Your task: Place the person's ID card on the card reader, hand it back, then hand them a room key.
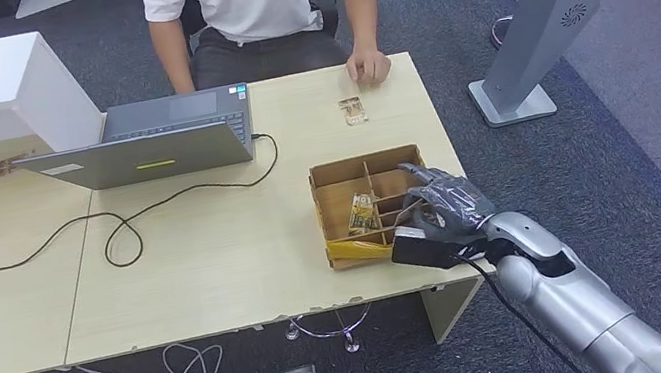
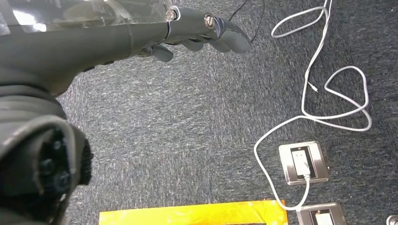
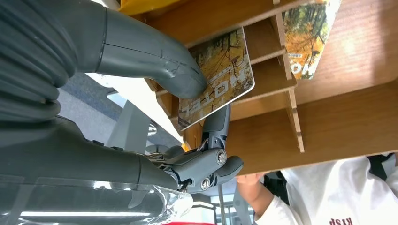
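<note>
Gripped between the thick grey thumb and a dark finger of the robot's right hand (image 3: 197, 117), a glossy room key card printed with autumn leaves and the word HOTEL (image 3: 220, 77) sits partly out of its slot; that pinch on the card's face and back looks meant to draw it free without bending it. Around it stands the brown cardboard box with slotted dividers (image 1: 330, 174), near the table's right front corner, its partitions keeping the cards upright so an edge can be reached. A second leaf-printed card (image 3: 307, 35) leans in a neighbouring compartment. Beyond the box, on the pale wooden table (image 1: 207, 258), a small brown worn patch (image 1: 353, 111) lies just beside the seated person's hand (image 1: 369, 66). Further left stands an open grey laptop (image 1: 148, 151). Hanging low over dark carpet, the left hand (image 2: 187, 35) holds nothing, its fingers loosely curled.
</note>
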